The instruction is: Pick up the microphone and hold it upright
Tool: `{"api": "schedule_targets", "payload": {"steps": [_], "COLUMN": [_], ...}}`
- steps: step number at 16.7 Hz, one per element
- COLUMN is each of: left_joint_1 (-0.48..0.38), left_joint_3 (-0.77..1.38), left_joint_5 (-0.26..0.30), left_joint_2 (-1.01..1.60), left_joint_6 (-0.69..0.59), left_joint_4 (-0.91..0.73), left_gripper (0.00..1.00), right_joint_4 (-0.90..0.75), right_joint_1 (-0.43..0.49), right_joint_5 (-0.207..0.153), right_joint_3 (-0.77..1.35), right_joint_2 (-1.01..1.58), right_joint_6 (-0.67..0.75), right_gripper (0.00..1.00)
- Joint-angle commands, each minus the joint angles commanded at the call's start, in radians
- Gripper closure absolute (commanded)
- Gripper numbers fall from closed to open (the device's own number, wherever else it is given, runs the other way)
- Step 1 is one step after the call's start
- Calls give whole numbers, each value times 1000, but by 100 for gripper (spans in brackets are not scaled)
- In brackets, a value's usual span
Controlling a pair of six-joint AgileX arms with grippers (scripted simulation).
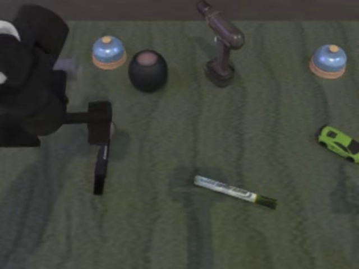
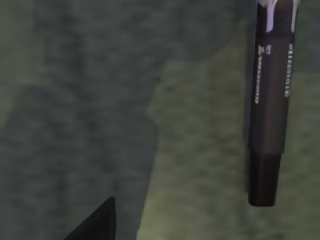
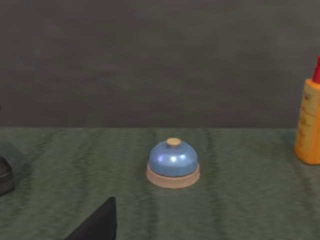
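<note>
The microphone (image 1: 101, 168) lies flat on the green mat at the left, its black handle pointing toward the front edge. Its silver head end is mostly hidden under my left gripper (image 1: 100, 130), which hovers over that end. In the left wrist view the black handle (image 2: 269, 115) runs along one side, apart from the one dark fingertip (image 2: 102, 220) that shows. Nothing sits between the fingers, and the gripper looks open. My right arm is outside the top view; its wrist view shows one fingertip (image 3: 102, 220) above the mat, holding nothing.
A black ball speaker (image 1: 147, 70), a blue bell (image 1: 109, 52) and a drill (image 1: 222, 45) stand at the back. A second bell (image 1: 328, 60) and a green toy car (image 1: 339, 142) are at the right, a marker (image 1: 234, 191) in front. An orange bottle (image 3: 309, 122) shows beside that bell.
</note>
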Motion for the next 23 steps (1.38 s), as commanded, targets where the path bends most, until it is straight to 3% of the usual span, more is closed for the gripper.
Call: {"api": "schedule_targets", "payload": {"steps": [5,13,23], "left_joint_1": [-48,-49,-51], "left_joint_3": [188,210,54], "left_joint_5": [0,0,1], "left_joint_2": [233,261,447], "left_joint_6": [-44,-49,-44], "left_joint_4": [-118,-128,215], "left_gripper": [0,0,0], "right_joint_4": [0,0,0], "right_joint_1": [0,0,0], "right_joint_5": [0,0,0], "right_joint_3": [0,0,0], "right_joint_2": [0,0,0], "right_joint_6": [0,0,0], "right_gripper": [0,0,0]}}
